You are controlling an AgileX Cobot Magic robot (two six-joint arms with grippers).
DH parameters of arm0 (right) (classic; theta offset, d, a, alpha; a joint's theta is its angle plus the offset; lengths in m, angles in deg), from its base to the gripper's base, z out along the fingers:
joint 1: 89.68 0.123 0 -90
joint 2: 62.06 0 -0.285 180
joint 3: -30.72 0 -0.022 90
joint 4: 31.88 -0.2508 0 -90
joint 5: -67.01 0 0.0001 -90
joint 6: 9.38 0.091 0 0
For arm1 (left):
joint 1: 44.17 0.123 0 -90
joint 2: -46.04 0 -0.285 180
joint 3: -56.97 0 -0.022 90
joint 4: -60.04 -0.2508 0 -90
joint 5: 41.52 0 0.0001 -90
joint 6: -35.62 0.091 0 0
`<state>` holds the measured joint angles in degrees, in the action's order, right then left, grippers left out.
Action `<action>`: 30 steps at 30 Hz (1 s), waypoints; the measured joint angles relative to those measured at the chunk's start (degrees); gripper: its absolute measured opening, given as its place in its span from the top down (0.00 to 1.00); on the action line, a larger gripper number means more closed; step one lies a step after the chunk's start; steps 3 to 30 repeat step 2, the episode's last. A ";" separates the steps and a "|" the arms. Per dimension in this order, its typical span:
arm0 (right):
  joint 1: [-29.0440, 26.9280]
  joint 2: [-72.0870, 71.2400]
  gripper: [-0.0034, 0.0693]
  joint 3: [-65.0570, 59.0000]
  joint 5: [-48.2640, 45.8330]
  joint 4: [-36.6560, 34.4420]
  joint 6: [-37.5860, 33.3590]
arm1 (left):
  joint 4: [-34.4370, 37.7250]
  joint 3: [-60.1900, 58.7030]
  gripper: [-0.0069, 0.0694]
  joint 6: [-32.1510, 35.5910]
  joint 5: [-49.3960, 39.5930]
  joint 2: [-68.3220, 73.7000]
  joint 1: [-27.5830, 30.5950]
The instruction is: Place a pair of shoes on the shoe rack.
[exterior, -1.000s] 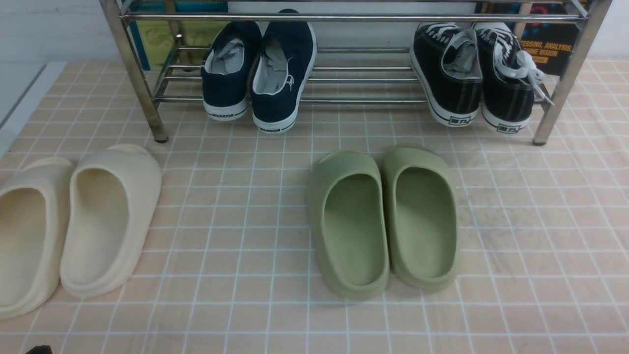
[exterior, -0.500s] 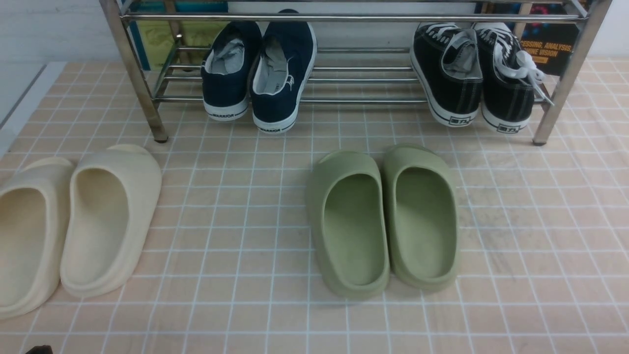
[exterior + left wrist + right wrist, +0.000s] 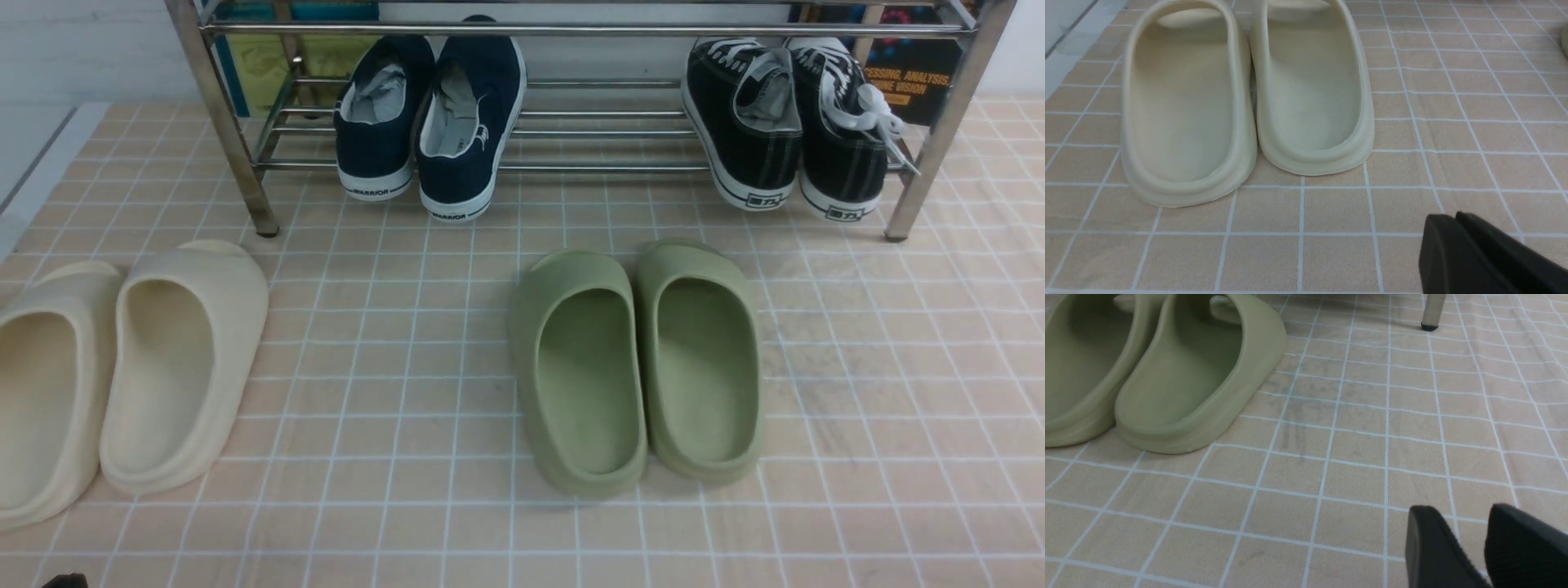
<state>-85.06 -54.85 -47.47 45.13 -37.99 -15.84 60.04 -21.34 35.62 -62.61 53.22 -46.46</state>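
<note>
The pair of shoes, two navy slip-ons with white soles, stands side by side on the shoe rack's [image 3: 604, 167] lowest shelf at its left end: one shoe [image 3: 375, 122] to the left, the other [image 3: 469, 122] next to it, both heels facing me and overhanging the front bar. My left gripper [image 3: 1455, 216] is shut with nothing in it, low over the tiled cloth in front of the cream slides. In the right wrist view my right gripper [image 3: 1464, 512] stands open and empty over bare tiles, beside the green slides. Neither gripper is near the rack.
Black lace-up sneakers [image 3: 784, 122] sit on the same shelf at the right. Green slides [image 3: 637, 367] lie on the tiled floor cloth in the middle, cream slides [image 3: 122, 367] at the front left. A rack leg [image 3: 1431, 312] stands beyond the right gripper.
</note>
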 joint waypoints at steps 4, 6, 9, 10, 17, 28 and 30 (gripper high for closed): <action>0.00 0.00 0.62 0.00 0.00 0.00 0.00 | 0.00 0.00 0.84 0.00 0.00 0.00 0.00; 0.00 0.00 0.62 0.00 0.00 0.00 0.00 | 0.00 0.00 0.84 0.00 0.00 0.00 0.00; 0.00 0.00 0.62 0.00 0.00 0.00 0.00 | 0.00 0.00 0.84 0.00 0.00 0.00 0.00; 0.00 0.00 0.62 0.00 0.00 0.00 0.00 | 0.00 0.00 0.84 0.00 0.00 0.00 0.00; 0.00 0.00 0.62 0.00 0.00 0.00 0.00 | 0.00 0.00 0.84 0.00 0.00 0.00 0.00; 0.00 0.00 0.62 0.00 0.00 0.00 0.00 | 0.00 0.00 0.84 0.00 0.00 0.00 0.00; 0.00 0.00 0.62 0.00 0.00 0.00 0.00 | 0.00 0.00 0.84 0.00 0.00 0.00 0.00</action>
